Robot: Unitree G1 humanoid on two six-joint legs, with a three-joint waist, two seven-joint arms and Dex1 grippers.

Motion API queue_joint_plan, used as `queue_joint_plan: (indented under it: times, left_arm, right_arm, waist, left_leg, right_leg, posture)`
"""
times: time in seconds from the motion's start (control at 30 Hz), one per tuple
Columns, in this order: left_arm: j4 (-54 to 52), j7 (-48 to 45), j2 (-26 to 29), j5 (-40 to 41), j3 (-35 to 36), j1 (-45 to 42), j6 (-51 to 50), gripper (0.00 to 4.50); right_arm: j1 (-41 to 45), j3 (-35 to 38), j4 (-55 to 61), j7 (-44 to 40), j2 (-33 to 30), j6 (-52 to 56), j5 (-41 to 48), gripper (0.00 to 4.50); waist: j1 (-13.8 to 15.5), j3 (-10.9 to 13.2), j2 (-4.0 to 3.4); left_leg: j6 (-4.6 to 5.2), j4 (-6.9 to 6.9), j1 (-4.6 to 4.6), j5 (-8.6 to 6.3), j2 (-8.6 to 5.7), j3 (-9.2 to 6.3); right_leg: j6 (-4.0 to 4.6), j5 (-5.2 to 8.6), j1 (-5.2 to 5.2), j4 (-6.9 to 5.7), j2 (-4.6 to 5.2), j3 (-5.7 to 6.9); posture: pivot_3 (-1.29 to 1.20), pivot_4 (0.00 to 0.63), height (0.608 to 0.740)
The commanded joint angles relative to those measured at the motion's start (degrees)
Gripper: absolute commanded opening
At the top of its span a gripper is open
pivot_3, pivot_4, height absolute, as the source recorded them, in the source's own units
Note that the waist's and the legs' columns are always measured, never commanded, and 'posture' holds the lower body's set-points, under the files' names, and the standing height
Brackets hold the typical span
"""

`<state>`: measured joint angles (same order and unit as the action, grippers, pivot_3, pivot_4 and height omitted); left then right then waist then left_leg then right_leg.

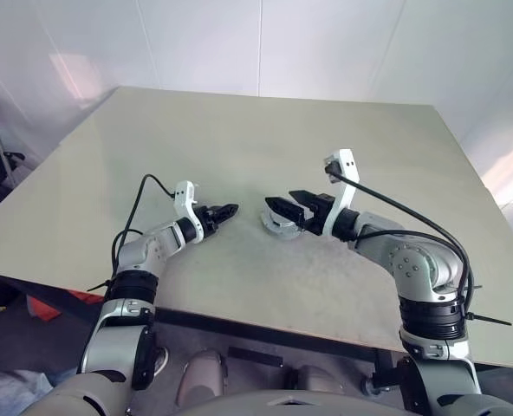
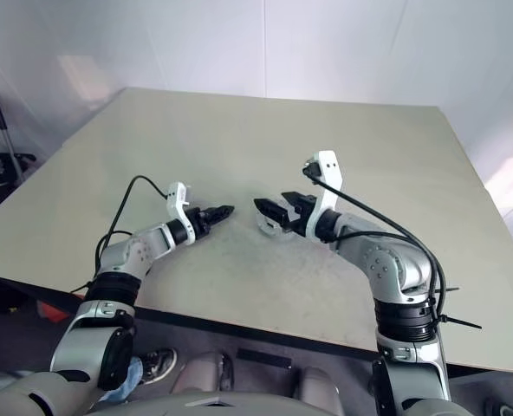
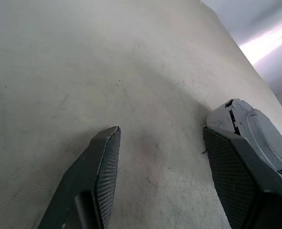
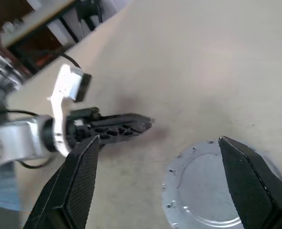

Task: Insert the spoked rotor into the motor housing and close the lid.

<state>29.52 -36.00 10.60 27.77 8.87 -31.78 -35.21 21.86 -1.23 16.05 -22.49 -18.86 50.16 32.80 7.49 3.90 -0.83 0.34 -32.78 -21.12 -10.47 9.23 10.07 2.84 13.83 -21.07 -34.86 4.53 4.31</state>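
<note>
Pale desk (image 1: 239,139) carries one round grey item near its middle, below the right gripper (image 1: 284,204). In the head views this item is largely covered by that gripper's black fingers; only a light-grey rim shows at their lower edge. The right wrist view gives it better: a flat light-grey disc with small holes along its rim, the top face of a thick grey casing standing on the desk, its lower edge cut off by the frame. No dark rim or windings can be made out. Right jaws stand wide open, one finger above the disc's right part and the other off to its left, not touching it. Left gripper (image 1: 225,211) hovers just above the desk, well to the left of the disc, pointing toward it. Left jaws are parted with bare desk between them, holding nothing. In the left wrist view a grey casing (image 3: 248,126) sits behind one finger, partly hidden.
</note>
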Motion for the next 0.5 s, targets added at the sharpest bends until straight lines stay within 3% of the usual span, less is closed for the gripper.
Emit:
queue_joint_plan:
  times: [0.03,0.5]
  left_arm:
    - [-0.3,0.1,0.4,-0.4,0.5,-1.0,0.9,2.94]
    - [-1.8,0.6,0.6,0.0,0.9,-0.1,0.9,2.94]
  right_arm:
    - [0.8,-4.7,-2.8,-2.0,-1.0,-10.8,-8.0,4.47]
    - [0.9,-9.5,-15.1,-7.0,1.1,-22.1,-18.3,4.47]
  waist:
    - [-0.1,0.0,0.00]
    - [-0.4,0.0,0.01]
  left_leg:
    - [0.00,0.00,0.01,0.00,0.00,0.00]
    - [0.41,-0.33,-0.12,-0.23,0.05,0.02]
  right_leg:
    - [0.00,0.00,0.00,0.00,0.00,0.00]
    - [0.18,-0.08,0.01,-0.02,-0.02,0.00]
  posture:
    - [0.00,0.000,0.740]
    - [0.00,0.000,0.740]
